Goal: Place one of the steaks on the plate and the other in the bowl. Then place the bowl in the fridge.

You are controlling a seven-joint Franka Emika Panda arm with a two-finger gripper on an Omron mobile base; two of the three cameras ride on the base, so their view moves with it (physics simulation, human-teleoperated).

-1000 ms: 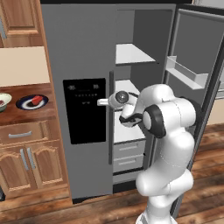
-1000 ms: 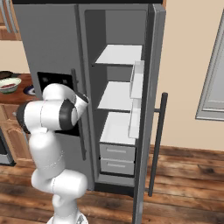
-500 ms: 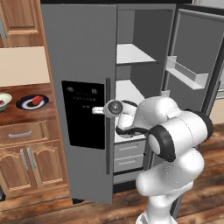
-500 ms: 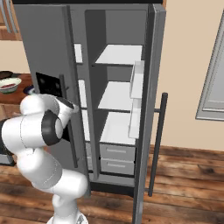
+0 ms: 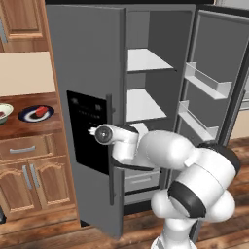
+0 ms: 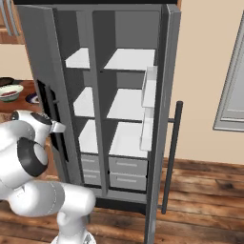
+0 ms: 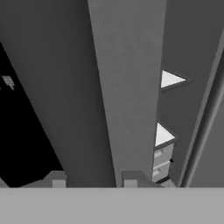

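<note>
With both doors of the tall grey side-by-side fridge swung open, my two-finger claw sits against the front of the left door, at the black dispenser panel and gripping that door's long bar handle. Seen from my hand, my two dark fingertips stand partly apart with the door's dark grey bar handle between them; the handle is clamped in them. White shelves are visible inside both compartments, with grey drawers at the bottom. On the wooden worktop to the left of the fridge, the flat dark navy plate lies near the back edge with one small raw red steak on it. Beside the plate, at the worktop's left end, the shallow pale cream-green bowl holds a second red piece; the bowl is well apart from the fridge shelves.
</note>
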